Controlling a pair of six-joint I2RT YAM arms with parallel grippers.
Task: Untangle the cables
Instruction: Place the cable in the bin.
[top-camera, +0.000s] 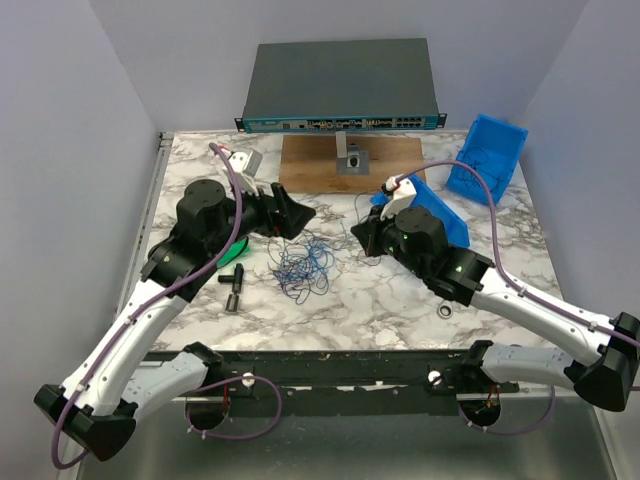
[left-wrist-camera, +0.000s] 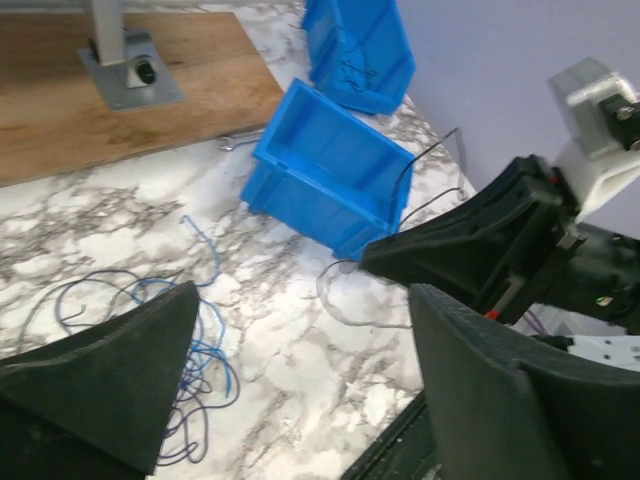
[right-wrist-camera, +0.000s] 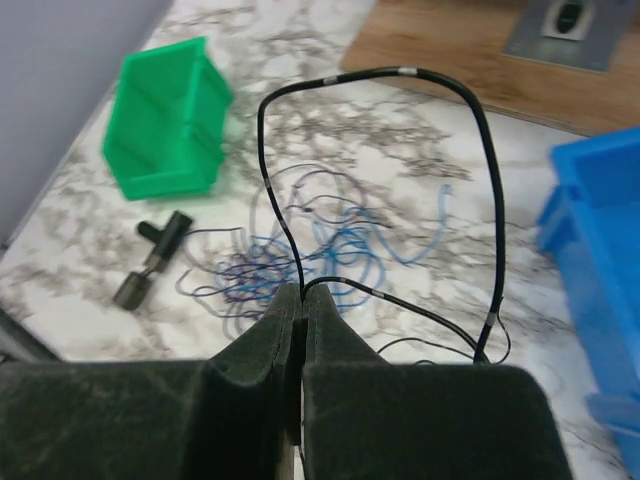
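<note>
The cables (top-camera: 301, 266) lie as a loose tangle of thin blue and dark wires on the marble table (top-camera: 380, 290), between the two grippers. The tangle (right-wrist-camera: 320, 250) also shows in the right wrist view. My right gripper (right-wrist-camera: 303, 292) is shut on a thin black cable (right-wrist-camera: 400, 71), which arcs up in a tall loop from its fingertips. That gripper (top-camera: 358, 238) sits just right of the tangle. My left gripper (left-wrist-camera: 300, 370) is open with nothing held between its fingers (left-wrist-camera: 110, 390). The blue wires (left-wrist-camera: 195, 345) lie by its left finger. It (top-camera: 300, 215) hovers just above and left of the tangle.
A green bin (top-camera: 232, 252) and a black T-shaped tool (top-camera: 233, 290) sit left of the tangle. Two blue bins (top-camera: 487, 155) (top-camera: 435, 212) stand at the right. A wooden board (top-camera: 350, 165) and a network switch (top-camera: 340, 85) are at the back. A washer (top-camera: 445, 312) lies near the right arm.
</note>
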